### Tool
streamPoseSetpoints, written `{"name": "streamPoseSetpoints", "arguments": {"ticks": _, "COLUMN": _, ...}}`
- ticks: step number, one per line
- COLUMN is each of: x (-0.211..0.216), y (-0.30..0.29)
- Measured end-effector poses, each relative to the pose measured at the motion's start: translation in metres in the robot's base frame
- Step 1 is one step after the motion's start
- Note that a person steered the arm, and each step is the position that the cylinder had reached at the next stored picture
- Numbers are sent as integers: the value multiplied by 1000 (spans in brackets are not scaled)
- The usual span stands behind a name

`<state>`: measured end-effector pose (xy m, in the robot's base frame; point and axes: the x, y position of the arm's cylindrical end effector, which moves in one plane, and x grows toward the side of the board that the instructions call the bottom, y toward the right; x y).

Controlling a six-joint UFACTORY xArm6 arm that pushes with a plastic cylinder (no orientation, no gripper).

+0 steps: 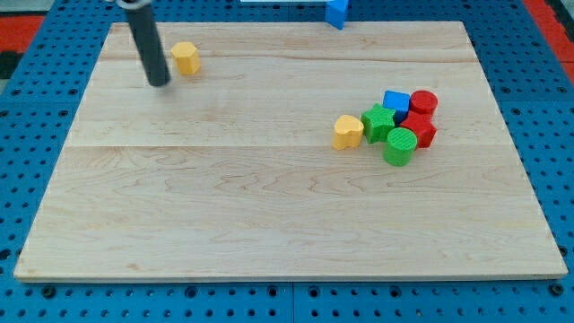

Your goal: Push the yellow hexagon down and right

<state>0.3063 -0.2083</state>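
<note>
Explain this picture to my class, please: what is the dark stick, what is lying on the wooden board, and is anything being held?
There is one picture, from a single camera looking down at an angle on a wooden board. The dark stick is a rod on the end of a robot arm. It cannot grasp; it only slides and pushes, so nothing is held. Its lower end, my tip, sits near the view's top left, just left of the yellow hexagon, with a small gap or none; I cannot tell which. At the view's right lies a cluster: a yellow heart, a green star, a green cylinder, a blue block, a red cylinder and another red block. One more blue block sits at the top edge.
</note>
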Motion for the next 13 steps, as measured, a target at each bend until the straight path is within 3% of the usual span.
{"name": "streamPoseSetpoints", "arguments": {"ticks": 3, "x": -52, "y": 71}}
{"name": "streamPoseSetpoints", "arguments": {"ticks": 6, "x": -22, "y": 156}}
{"name": "streamPoseSetpoints", "arguments": {"ticks": 11, "x": -13, "y": 227}}
{"name": "streamPoseSetpoints", "arguments": {"ticks": 13, "x": 47, "y": 258}}
